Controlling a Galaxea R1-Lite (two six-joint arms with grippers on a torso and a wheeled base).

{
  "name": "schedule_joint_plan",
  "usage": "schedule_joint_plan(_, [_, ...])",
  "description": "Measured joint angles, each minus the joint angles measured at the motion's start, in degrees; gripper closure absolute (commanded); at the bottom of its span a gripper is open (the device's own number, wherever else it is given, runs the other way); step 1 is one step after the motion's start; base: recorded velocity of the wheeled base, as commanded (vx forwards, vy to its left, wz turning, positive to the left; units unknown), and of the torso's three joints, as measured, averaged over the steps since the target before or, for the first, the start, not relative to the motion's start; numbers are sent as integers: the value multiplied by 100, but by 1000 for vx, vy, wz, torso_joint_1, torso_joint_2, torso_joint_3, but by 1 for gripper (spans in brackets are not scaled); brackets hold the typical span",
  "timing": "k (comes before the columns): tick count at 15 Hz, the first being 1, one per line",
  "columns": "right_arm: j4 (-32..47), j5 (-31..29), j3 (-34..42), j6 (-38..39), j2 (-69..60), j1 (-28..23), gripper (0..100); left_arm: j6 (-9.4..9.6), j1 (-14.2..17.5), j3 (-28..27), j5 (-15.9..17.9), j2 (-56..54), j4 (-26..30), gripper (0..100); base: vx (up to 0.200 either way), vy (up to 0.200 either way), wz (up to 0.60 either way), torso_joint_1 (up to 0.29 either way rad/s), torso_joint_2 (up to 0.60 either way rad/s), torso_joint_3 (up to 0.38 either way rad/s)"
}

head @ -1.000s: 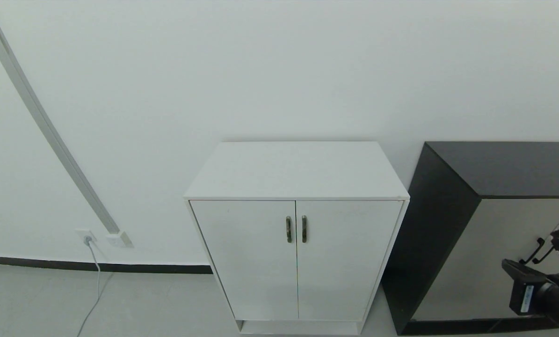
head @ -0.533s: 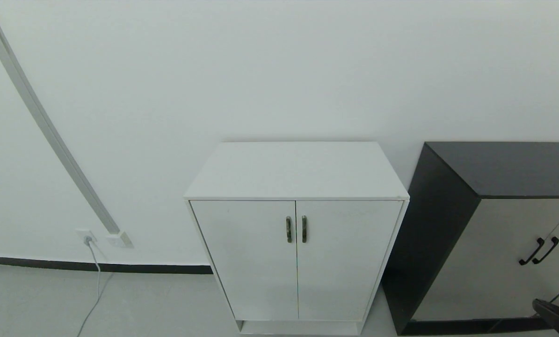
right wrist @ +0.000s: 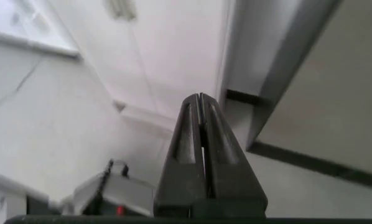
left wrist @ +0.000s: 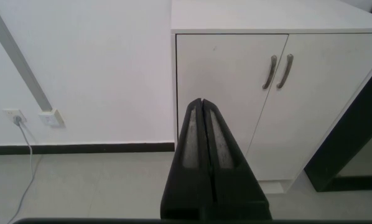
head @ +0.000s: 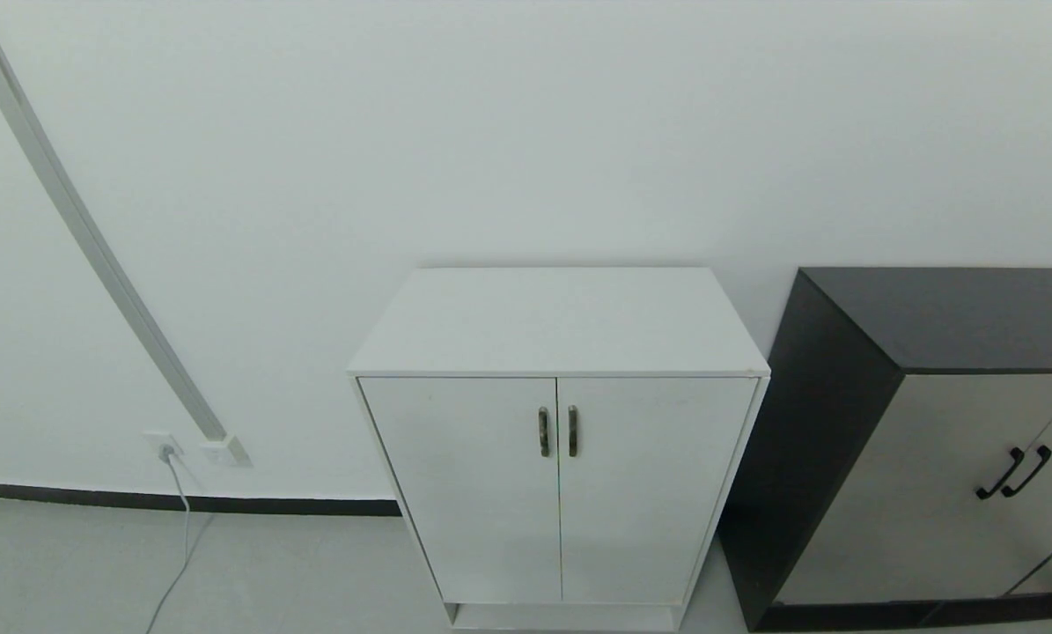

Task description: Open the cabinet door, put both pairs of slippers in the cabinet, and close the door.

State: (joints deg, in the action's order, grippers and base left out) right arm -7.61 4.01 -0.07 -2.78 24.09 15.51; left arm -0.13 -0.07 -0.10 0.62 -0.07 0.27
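White two-door cabinet (head: 557,489) on floor against wall, doors shut, twin handles (head: 543,431) flanking centre seam. Left gripper (left wrist: 202,109) pressed together, well apart from cabinet. Right gripper (right wrist: 200,102) likewise pressed together. Risk: handles sit close, so fingers may snag both. Black cabinet (head: 842,423) just beside may hinder right door's swing.

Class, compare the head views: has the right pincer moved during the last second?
Yes. The right pincer sank down and to the right, clear of the black cabinet's handles, which it had partly covered.
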Motion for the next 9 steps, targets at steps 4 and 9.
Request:
schedule_joint_plan(4, [402,121,7,-33,-646,26,100,-2,-2,0,0,0,-2,100,0,0,0,0,0,0])
schedule_joint_plan(9, [751,89,7,98,-1340,26,100,-2,-2,0,-2,0,0,100,0,0,0,0,0,0])
